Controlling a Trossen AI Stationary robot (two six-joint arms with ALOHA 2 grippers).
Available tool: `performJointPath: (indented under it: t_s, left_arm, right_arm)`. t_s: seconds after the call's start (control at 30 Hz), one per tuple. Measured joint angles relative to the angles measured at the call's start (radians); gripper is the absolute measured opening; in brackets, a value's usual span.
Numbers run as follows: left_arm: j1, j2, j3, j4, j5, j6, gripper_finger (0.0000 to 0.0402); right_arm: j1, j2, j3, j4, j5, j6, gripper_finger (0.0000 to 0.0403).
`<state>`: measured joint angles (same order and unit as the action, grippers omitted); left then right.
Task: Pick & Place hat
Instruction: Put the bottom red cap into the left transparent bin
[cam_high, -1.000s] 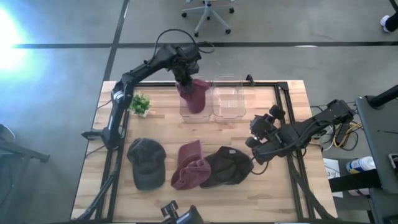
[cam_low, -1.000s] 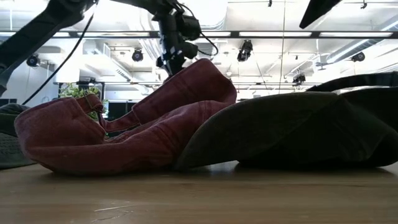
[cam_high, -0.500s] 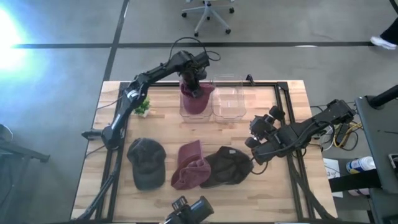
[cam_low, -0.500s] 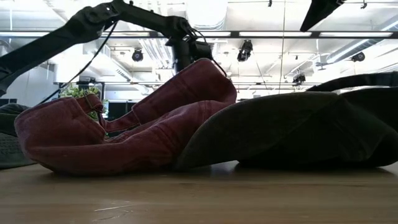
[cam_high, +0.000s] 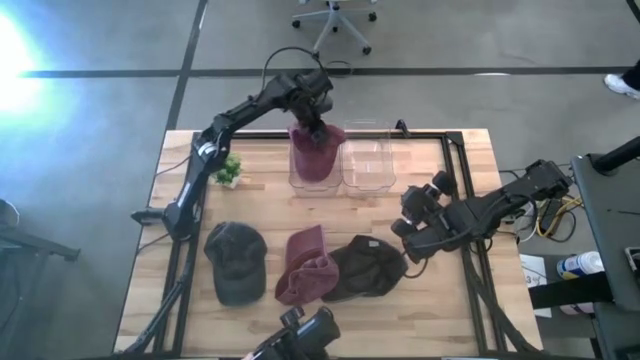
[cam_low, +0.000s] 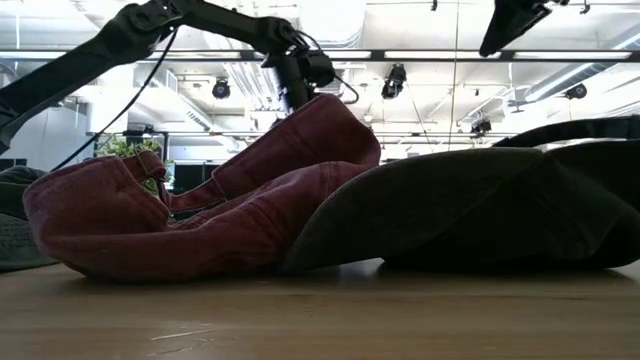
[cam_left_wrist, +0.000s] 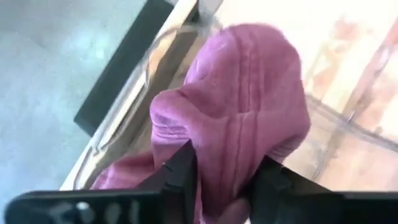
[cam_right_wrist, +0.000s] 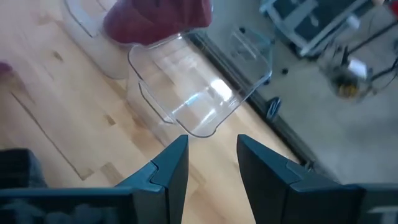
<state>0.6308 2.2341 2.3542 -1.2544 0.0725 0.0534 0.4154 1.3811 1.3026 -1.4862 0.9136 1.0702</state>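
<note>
A maroon hat (cam_high: 316, 153) hangs into the left clear bin (cam_high: 298, 180) at the table's far side, with my left gripper (cam_high: 313, 120) above it, opening on it; the left wrist view shows the hat (cam_left_wrist: 242, 118) over the bin. On the near half of the table lie a grey cap (cam_high: 236, 262), a second maroon hat (cam_high: 306, 268) and a dark brown cap (cam_high: 366, 268). My right gripper (cam_high: 412, 232) is open, right of the dark cap, touching nothing; the right wrist view shows the second clear bin (cam_right_wrist: 202, 87). My left gripper holds the maroon hat by a bunched fold at its top (cam_left_wrist: 221, 180), between the two fingers (cam_left_wrist: 180, 171), coming from above and pointing down. The hat hangs below the fingers into the left bin; whether it rests on the bin floor I cannot tell.
A small green plant (cam_high: 226, 168) stands near the table's far left. The right clear bin (cam_high: 367, 160) stands beside the left one. A black frame runs along the table's edges. An office chair (cam_high: 335, 20) stands on the floor beyond the far edge.
My left gripper has carried the maroon hat a little toward the table's far edge and right, over the left bin, and has lowered it, so the hat now hangs deeper in the bin. The right arm has kept still.
</note>
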Motion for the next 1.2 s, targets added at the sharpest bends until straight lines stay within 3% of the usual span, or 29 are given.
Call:
performJointPath:
  t_s: [0.13,0.33,0.57,0.73,0.93,1.2]
  left_arm:
    - [0.0,0.0,0.0,-0.003,-0.009,0.0,0.0135]
    - [-0.004,-0.04,0.0,0.012,-0.035,0.019,0.0154]
    - [-0.006,-0.1,0.0,-0.009,-0.15,0.088,0.0156]
    - [-0.019,-0.206,-0.028,-0.011,-0.096,0.141,0.0156]
    - [-0.022,-0.328,-0.244,0.011,-0.101,0.217,0.0156]
    - [-0.028,-0.444,-0.587,0.377,-0.115,0.243,0.0156]
  right_arm:
    - [-0.079,0.0,-0.003,0.108,-0.044,-0.078,0.0132]
    - [-0.237,0.0,-0.003,0.445,-0.094,-0.449,0.0132]
    - [-0.425,-0.017,-0.005,0.485,-0.21,-0.619,0.0132]
    - [-0.559,-0.028,-0.035,0.664,-0.371,-0.832,0.0132]
    - [-0.675,-0.031,-0.085,0.926,-0.567,-1.065,0.0132]
    - [-0.774,-0.024,-0.093,0.999,-0.647,-1.206,0.0132]
